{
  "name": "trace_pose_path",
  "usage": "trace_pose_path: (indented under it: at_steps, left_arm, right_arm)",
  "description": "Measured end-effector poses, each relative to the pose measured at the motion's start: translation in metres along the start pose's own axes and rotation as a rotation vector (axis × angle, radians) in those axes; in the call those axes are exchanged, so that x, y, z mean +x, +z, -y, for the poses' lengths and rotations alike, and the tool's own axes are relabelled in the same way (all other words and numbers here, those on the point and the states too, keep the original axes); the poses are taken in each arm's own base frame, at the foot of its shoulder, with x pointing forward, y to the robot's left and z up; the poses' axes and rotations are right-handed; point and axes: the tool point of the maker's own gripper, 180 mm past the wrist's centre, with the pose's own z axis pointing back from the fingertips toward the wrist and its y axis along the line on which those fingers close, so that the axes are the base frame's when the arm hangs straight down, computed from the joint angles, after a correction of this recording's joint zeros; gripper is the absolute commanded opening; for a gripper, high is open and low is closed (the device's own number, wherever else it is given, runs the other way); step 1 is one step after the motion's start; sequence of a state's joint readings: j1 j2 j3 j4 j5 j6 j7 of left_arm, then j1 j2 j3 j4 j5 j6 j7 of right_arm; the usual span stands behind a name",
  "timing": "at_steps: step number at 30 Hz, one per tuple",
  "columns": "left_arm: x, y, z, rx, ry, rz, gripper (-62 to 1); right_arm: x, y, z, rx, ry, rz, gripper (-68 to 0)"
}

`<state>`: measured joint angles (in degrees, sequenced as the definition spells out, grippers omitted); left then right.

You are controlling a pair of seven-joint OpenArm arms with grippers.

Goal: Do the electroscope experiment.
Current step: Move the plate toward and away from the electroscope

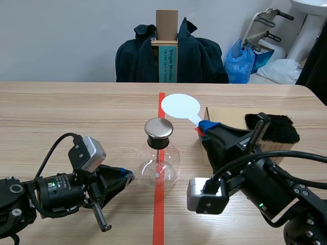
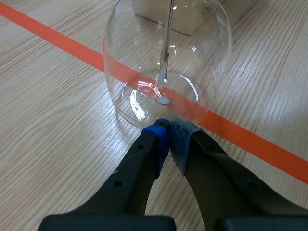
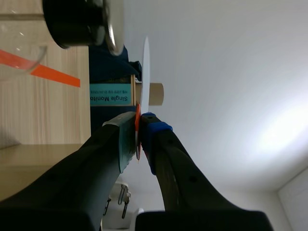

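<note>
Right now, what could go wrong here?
The left gripper, shut, sits right at the base of the glass flask; a push could slide or tip it. The white paddle in the right gripper is pinched by its thin handle, so it might slip or knock the metal cap.

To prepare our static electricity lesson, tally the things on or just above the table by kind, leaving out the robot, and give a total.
Glass flask electroscope: 1
White paddle, held in the right claw: 1
Cardboard box: 1
Black fur on the box: 1
Total: 4
</note>
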<state>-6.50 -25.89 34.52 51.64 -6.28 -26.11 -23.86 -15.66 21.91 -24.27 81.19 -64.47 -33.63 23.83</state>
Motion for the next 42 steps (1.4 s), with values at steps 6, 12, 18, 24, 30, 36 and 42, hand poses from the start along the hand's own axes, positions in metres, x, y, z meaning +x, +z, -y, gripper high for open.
trace_pose_path:
  at_steps: [6,12,18,24,30,36,42]
  left_arm:
    - [0.0,0.0,0.0,0.0,0.0,0.0,-59.0]
    - [0.0,0.0,0.0,0.0,0.0,0.0,-59.0]
    - [0.0,0.0,0.0,0.0,0.0,0.0,-59.0]
    - [0.0,0.0,0.0,0.0,0.0,0.0,-59.0]
    - [0.0,0.0,0.0,0.0,0.0,0.0,-59.0]
    - [0.0,0.0,0.0,0.0,0.0,0.0,-59.0]
    - [0.0,0.0,0.0,0.0,0.0,0.0,-59.0]
  right_arm:
    - [-0.007,0.004,0.007,-0.015,-0.002,-0.048,-66.7]
    - [-0.009,0.008,0.003,-0.002,-0.012,-0.073,-66.7]
    - [-0.002,0.008,-0.007,0.053,-0.025,-0.037,-66.7]
    - [0.013,0.008,-0.006,0.053,-0.028,0.048,-66.7]
    - [0.026,0.009,-0.007,0.055,-0.02,0.119,-66.7]
    - [0.038,0.011,-0.007,0.059,-0.015,0.188,-66.7]
    - [0.045,0.013,-0.008,0.064,-0.006,0.229,-66.7]
